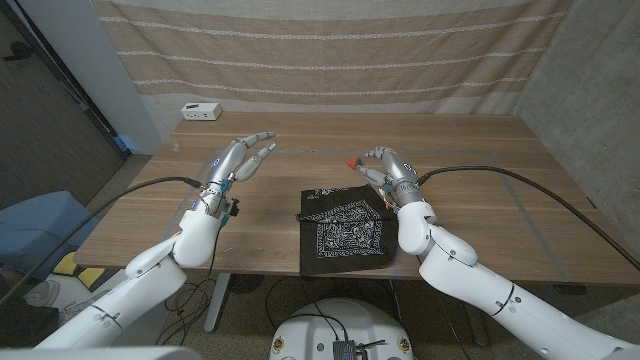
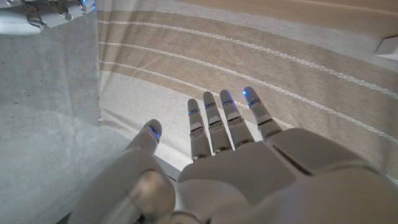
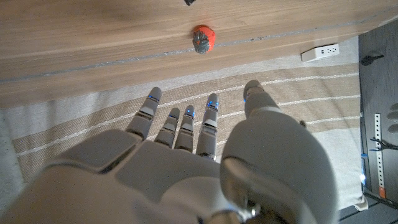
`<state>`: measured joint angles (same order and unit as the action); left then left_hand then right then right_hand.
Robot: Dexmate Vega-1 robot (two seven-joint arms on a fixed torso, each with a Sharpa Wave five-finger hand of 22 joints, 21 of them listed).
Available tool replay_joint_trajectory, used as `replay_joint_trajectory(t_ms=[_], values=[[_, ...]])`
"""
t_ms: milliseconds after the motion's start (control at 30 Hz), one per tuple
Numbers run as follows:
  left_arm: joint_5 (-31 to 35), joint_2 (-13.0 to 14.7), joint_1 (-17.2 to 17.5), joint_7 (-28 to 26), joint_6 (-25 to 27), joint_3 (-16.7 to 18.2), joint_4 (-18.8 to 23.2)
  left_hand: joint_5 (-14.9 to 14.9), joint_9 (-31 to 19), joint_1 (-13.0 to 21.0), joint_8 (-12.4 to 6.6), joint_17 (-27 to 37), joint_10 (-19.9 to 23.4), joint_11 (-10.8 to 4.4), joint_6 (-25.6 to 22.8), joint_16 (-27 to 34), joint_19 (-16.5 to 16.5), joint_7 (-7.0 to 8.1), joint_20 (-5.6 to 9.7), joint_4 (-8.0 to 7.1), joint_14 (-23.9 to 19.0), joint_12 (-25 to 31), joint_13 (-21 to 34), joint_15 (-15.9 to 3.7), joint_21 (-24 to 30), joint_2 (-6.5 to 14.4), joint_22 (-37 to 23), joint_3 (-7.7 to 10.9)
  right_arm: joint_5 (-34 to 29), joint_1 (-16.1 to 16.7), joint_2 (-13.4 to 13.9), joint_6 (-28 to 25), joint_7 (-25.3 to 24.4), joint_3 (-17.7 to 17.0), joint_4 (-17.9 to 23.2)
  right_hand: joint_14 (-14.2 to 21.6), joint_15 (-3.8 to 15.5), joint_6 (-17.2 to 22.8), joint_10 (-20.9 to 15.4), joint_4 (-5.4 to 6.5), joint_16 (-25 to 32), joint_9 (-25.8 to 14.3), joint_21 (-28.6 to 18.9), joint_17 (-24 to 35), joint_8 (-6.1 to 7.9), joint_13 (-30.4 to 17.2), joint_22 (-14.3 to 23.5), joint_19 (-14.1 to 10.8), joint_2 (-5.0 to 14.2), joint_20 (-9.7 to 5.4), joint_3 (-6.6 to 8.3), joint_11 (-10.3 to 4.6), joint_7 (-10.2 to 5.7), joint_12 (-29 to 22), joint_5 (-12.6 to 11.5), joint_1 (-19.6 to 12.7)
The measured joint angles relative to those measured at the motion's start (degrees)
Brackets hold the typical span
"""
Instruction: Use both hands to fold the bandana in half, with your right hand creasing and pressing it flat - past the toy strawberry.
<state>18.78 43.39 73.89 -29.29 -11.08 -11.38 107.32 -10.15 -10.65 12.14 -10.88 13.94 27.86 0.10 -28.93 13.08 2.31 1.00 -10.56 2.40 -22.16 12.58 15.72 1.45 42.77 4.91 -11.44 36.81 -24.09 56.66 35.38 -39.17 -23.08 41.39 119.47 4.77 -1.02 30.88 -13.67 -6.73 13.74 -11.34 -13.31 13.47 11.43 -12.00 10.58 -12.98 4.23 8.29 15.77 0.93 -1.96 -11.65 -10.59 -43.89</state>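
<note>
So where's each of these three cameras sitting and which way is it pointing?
Head view: on the head, looking down at the table; both arms, left hand, right hand, bandana.
Left wrist view: behind the left hand, facing the striped curtain.
Right wrist view: behind the right hand, facing the toy strawberry.
Shared: both wrist views show the curtain.

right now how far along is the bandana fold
The bandana lies on the table as a dark, roughly square patch with its far edge rumpled; whether it is already folded cannot be told. Both hands are raised and empty: the left hand off to its side, the right hand beyond it by the strawberry. Creasing and pressing look left.
</note>
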Motion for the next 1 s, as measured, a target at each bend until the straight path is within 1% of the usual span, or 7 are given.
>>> replay_joint_trajectory(t_ms=[100,233,400,567,667,800,1000], values=[[-1.27,0.21,0.66,0.66,1.74,0.27,0.55,0.00,0.00,-0.53,-0.38,-0.38,0.90,0.19,-0.96,0.00,0.00,-0.95,0.00,0.00,-0.01,0.43,-0.25,0.00,0.00,0.53,0.00,0.00,-0.68,-1.15,-0.12,-2.62,0.93,1.00,-0.62,-0.71,-0.10,0.00,0.43,0.05,0.00,0.00,0.01,0.00,0.00,0.00,0.00,0.46,-0.22,0.06,-0.09,0.38,0.00,0.00,0.00,0.22],[-2.87,0.44,1.05,1.29,3.26,0.37,0.59,-0.08,0.00,-0.53,-0.38,-0.65,1.81,0.51,-1.46,0.00,0.01,-1.46,0.00,0.19,-0.46,0.44,-0.30,-0.03,0.00,0.53,0.00,0.20,-1.03,-2.32,-0.18,-4.75,1.97,1.98,-1.28,-1.32,-0.10,1.17,0.70,-0.13,-0.44,0.00,0.46,-0.13,0.33,0.00,0.00,0.73,-0.24,0.33,-0.27,0.10,0.33,0.00,-0.23,0.24],[-4.15,0.74,1.26,1.57,4.28,0.38,0.47,-0.25,-0.01,-0.82,-0.38,-0.89,2.12,0.19,-1.77,0.00,0.01,-1.76,0.01,0.20,-1.09,0.78,-0.57,-0.01,0.00,0.83,-0.01,0.20,-1.08,-3.89,-0.11,-6.88,3.40,3.35,-2.17,-1.63,-0.41,3.33,0.70,-0.28,-0.44,0.00,0.46,-0.17,1.12,0.00,0.00,1.02,-0.46,0.21,-0.89,0.10,1.26,0.00,-0.59,0.46],[-5.56,0.90,1.27,1.73,4.69,0.28,0.19,-0.25,-0.01,-0.82,-0.38,-0.91,2.35,0.41,-1.77,0.00,0.01,-1.76,0.01,0.19,-1.09,0.78,-0.57,-0.01,0.00,0.83,-0.01,0.20,-0.98,-5.33,0.19,-7.89,4.15,4.70,-2.94,-1.76,-0.28,3.92,0.78,-0.47,-0.44,0.01,0.46,-0.17,1.12,0.00,0.00,1.24,-0.46,0.44,-1.08,0.02,1.23,0.00,-0.67,0.46],[-6.08,1.17,1.04,1.84,4.69,-0.07,-0.33,-0.25,-0.01,-1.08,-0.38,-0.91,2.43,0.49,-1.77,0.00,0.01,-1.76,0.01,0.19,-1.09,0.78,-0.57,-0.01,0.00,1.08,-0.01,0.20,-0.46,-6.17,0.40,-9.20,5.34,5.44,-3.42,-2.34,-0.32,3.06,1.35,-0.70,-0.85,0.01,0.90,-0.17,1.05,-0.01,0.00,1.34,-0.97,0.52,-1.28,-0.55,0.37,0.00,-1.11,-0.06],[-6.56,1.50,0.57,1.85,4.59,-0.53,-0.82,-0.25,-0.01,-1.07,-0.38,-0.91,2.43,0.49,-1.77,0.00,0.01,-1.75,0.01,0.19,-1.09,0.78,-0.57,-0.02,-0.41,1.07,-0.01,0.19,0.04,-7.17,0.66,-10.17,6.51,6.25,-3.93,-2.65,-0.62,2.04,2.25,-1.01,-0.85,0.01,0.90,-0.44,0.54,-0.01,-0.01,1.65,-1.36,0.21,-1.28,-0.39,-0.65,0.22,-1.56,-0.49],[-7.13,1.88,0.04,1.85,3.95,-1.01,-1.28,-0.25,-0.02,-1.06,-0.38,-1.17,2.43,0.49,-1.77,0.00,0.02,-1.75,0.01,-0.04,-1.09,0.77,-0.84,-0.02,-0.41,1.07,-0.01,0.39,0.68,-9.06,1.01,-11.45,8.40,7.88,-4.92,-2.96,-0.31,1.96,2.44,-1.48,-0.85,0.01,0.90,-0.44,0.42,-0.01,-0.01,1.64,-1.26,0.21,-1.26,-0.21,-0.72,0.22,-1.89,-0.98]])
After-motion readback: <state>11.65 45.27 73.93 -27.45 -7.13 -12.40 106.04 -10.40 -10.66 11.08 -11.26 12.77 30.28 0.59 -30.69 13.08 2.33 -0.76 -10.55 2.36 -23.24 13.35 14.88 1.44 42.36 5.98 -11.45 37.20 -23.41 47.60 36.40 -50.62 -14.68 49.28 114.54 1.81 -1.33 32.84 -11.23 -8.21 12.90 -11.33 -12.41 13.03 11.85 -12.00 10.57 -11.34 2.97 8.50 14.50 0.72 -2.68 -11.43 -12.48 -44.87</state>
